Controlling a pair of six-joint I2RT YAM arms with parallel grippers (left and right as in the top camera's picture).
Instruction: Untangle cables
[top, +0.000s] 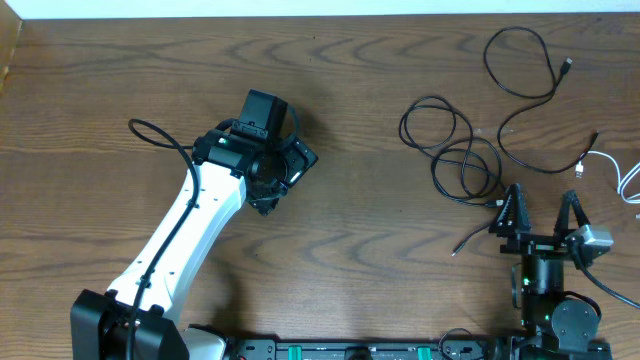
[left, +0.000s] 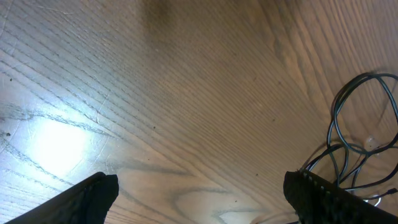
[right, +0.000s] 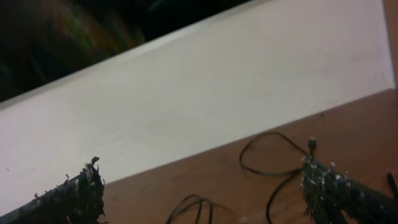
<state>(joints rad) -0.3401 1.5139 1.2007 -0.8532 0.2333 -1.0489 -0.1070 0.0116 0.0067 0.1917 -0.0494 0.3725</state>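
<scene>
A: Black for two of the cables, white for the third. Lying where?

B: All at the right end of the wooden worktop (top: 350, 260). Nearest the middle, the coiled black cable (top: 452, 150), doubled into overlapping loops. Toward the far edge, the second black cable (top: 551, 80), looped once and apparently sweeping back beside the coils. At the right border, the white cable (top: 605, 155), partly out of frame.

A: Tangled?

B: Hard to tell from above. Crossing or just beside one another around the coils; no clear knot visible.

A: And the jaws?

B: Wide apart and empty on the right gripper (top: 541, 205), just on the near side of the coils, probably for a short reach into the pile. Wide apart and empty too on the left gripper (left: 199, 186), well away over bare wood, angled toward the loops at the corner of its wrist view. Likely out there to leave room.

A: Stage of the job?

B: Seemingly early: nothing gripped, coils not yet drawn apart. Next, probably one loose end pinched and pulled clear.
</scene>
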